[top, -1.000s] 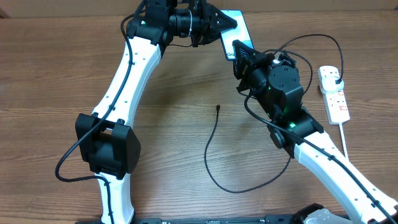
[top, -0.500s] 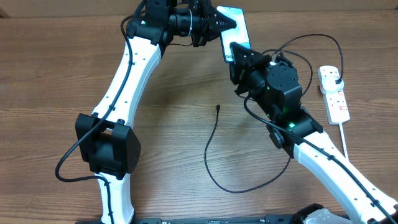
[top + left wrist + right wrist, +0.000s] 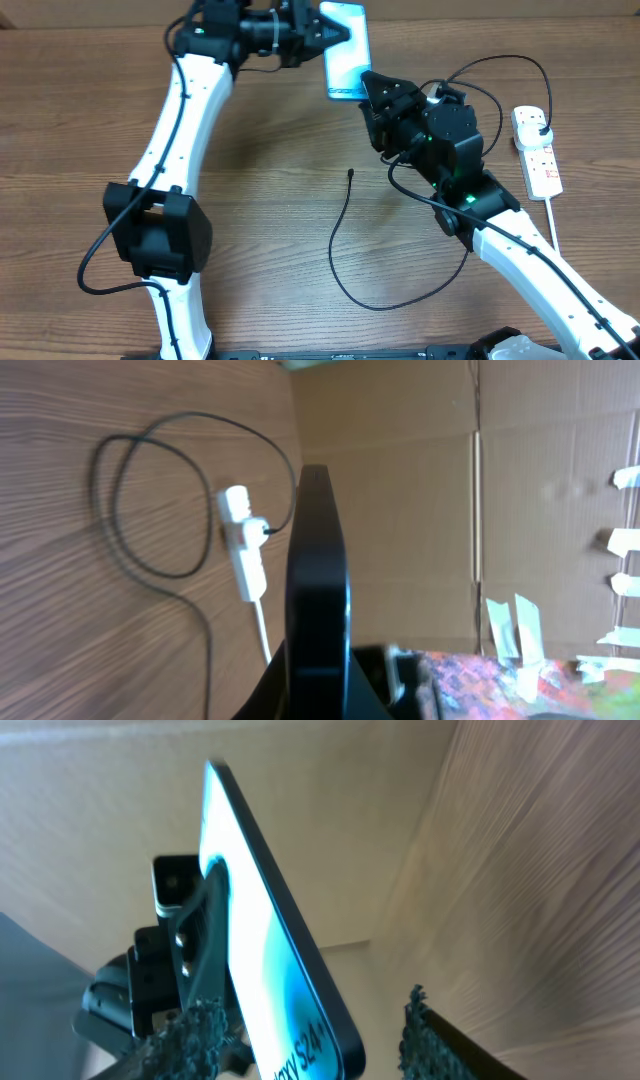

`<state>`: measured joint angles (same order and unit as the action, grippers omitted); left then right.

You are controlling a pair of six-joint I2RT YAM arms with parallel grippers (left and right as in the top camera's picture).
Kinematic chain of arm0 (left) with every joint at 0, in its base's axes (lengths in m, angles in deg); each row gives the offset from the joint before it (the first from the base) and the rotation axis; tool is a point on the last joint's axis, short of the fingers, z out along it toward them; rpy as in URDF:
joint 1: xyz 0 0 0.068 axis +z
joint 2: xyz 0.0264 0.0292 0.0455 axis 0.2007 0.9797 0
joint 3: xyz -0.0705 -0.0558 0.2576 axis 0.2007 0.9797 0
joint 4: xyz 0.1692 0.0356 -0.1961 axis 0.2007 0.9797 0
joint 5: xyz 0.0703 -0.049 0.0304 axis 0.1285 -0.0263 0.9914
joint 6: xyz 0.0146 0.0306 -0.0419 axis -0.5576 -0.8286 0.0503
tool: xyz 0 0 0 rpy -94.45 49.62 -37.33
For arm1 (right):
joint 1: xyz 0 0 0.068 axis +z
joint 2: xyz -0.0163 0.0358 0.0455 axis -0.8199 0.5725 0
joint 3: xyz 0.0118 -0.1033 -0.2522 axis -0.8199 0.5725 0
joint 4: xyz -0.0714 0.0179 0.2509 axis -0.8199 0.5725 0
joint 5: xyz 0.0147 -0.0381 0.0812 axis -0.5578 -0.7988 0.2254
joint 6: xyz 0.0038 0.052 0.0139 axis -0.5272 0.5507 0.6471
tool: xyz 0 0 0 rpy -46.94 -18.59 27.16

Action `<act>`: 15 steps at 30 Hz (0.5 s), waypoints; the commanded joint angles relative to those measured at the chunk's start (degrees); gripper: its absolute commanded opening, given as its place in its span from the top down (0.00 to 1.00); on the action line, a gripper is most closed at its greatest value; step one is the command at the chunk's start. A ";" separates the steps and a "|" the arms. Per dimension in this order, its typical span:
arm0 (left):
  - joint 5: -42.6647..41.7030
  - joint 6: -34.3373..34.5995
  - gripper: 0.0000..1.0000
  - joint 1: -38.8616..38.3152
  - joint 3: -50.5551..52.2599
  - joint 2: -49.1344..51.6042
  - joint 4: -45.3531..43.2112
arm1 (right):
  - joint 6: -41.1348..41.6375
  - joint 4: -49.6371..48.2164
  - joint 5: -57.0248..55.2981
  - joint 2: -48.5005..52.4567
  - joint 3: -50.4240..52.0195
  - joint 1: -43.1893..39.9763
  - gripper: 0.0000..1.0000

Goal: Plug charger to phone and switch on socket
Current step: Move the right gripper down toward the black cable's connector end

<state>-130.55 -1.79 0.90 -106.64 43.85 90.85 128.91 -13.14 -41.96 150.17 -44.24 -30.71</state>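
The phone (image 3: 347, 52), its teal screen lit, hangs tilted above the table's far side with my left gripper (image 3: 328, 35) shut on one long edge. From the left wrist view I see only its black edge (image 3: 318, 560), running out from the clamped jaws (image 3: 318, 695). My right gripper (image 3: 372, 92) is open just below the phone's lower end. In the right wrist view that end (image 3: 290, 1010) sits between the spread fingers (image 3: 190, 1040) with a gap on the right. The charger's connector tip (image 3: 351, 172) lies loose on the table. Its cable (image 3: 380, 305) loops round to the socket (image 3: 538, 150).
The socket's thick white cord (image 3: 553, 215) runs toward the front right edge. A cardboard wall (image 3: 450, 510) stands behind the table. The black cable (image 3: 500, 58) also arcs above the socket. The right arm's body (image 3: 450, 140) sits between the phone and the socket.
My right gripper has opened off the phone's lower end. The left arm has closed fully on the phone and carried it a little to the left.
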 commanded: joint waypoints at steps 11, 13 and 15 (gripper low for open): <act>-3.93 -35.12 0.96 6.67 -0.96 -0.94 31.74 | -31.45 26.03 12.94 -0.83 -0.13 -9.81 0.32; -3.82 -37.48 0.96 6.25 -0.96 -0.94 34.88 | -34.38 29.53 12.70 -0.83 -0.09 -9.88 0.31; -3.85 -39.67 0.96 6.05 -0.96 -0.94 37.99 | -35.45 34.14 12.76 -0.81 0.00 -9.88 0.31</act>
<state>-131.97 -33.76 7.67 -106.73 43.85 126.63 99.55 17.15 -30.34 150.09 -44.11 -40.37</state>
